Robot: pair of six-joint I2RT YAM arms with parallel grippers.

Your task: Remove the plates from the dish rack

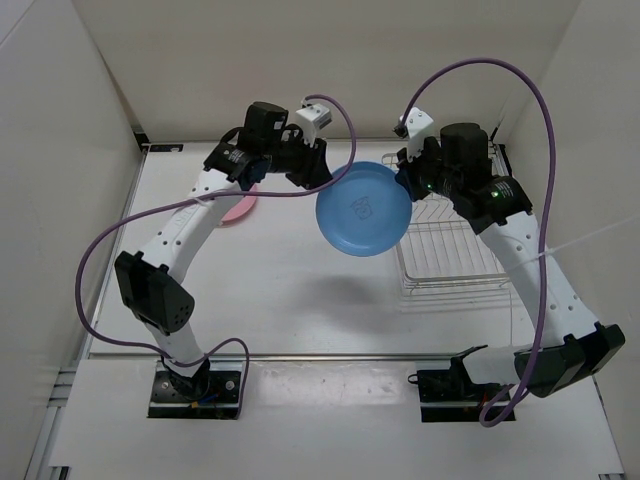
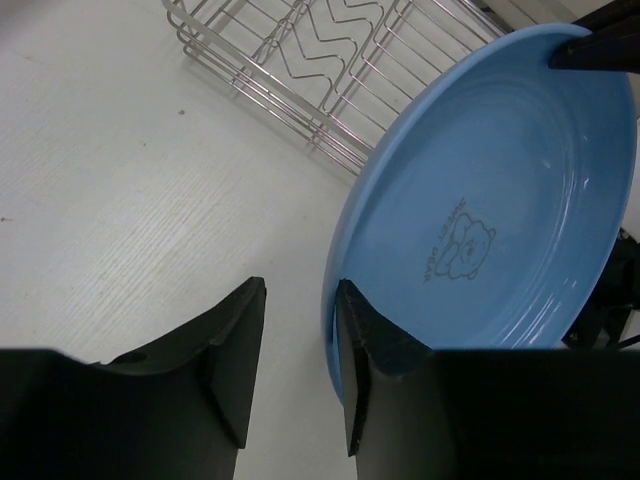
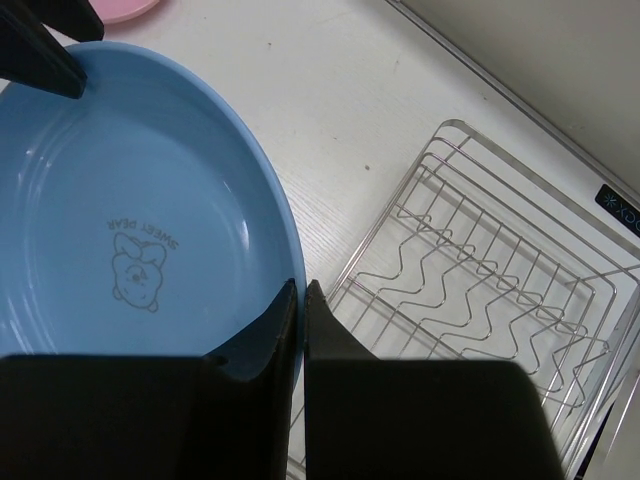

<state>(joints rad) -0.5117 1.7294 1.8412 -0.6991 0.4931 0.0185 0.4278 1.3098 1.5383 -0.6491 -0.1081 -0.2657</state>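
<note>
The light blue plate (image 1: 363, 208) hangs tilted in the air between the two arms, left of the dish rack (image 1: 450, 250). My right gripper (image 1: 405, 183) is shut on its right rim, one finger on each face (image 3: 300, 288). My left gripper (image 1: 322, 172) is at the plate's left rim with its jaws apart (image 2: 300, 290). One finger lies against the plate's (image 2: 500, 220) inner face and the other stands off its back, with table showing in the gap. The pink plate (image 1: 238, 208) lies flat on the table under the left arm. The dish rack (image 3: 480, 260) holds nothing.
White walls close in the table on the left, back and right. The rack (image 2: 300, 60) stands at the right side near the back wall. Purple cables loop from both arms.
</note>
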